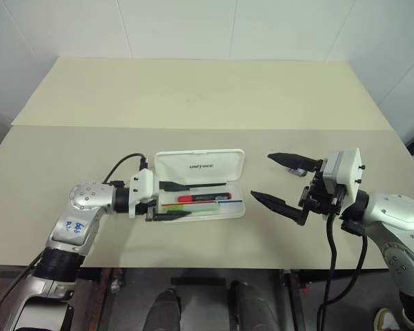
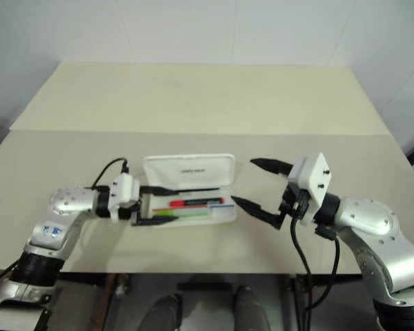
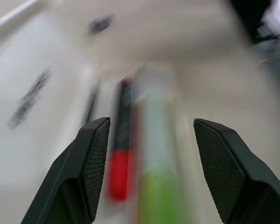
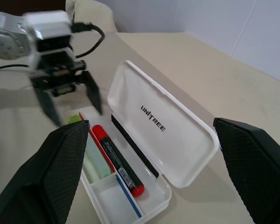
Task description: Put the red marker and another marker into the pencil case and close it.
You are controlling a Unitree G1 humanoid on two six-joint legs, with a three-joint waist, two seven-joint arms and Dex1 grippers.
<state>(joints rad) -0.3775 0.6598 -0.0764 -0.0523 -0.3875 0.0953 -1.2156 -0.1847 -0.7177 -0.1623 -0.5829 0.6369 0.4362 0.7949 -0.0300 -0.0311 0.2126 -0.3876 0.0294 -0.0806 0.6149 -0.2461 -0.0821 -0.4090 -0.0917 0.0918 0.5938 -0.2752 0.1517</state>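
Item: pencil case (image 1: 200, 165), white, lid up, on the table (image 1: 193, 96) between my two tools. Contents: red marker (image 4: 115, 160) and green marker (image 4: 94, 158), side by side in the tray, under my left tool (image 1: 174, 201), which is released and holds nothing. Right tool (image 1: 281, 181): spread wide, empty, just beside the case. Risk: lid still open; my left fingers (image 3: 91, 163) straddle the tray and could snag a marker or jam the lid.

A beige worktop (image 1: 193, 96) is stretching back to meet white panelled walls (image 1: 193, 27), with a seam running across its width. Even light is falling over it. Beneath its near edge, a dark floor (image 1: 207, 296) is showing.
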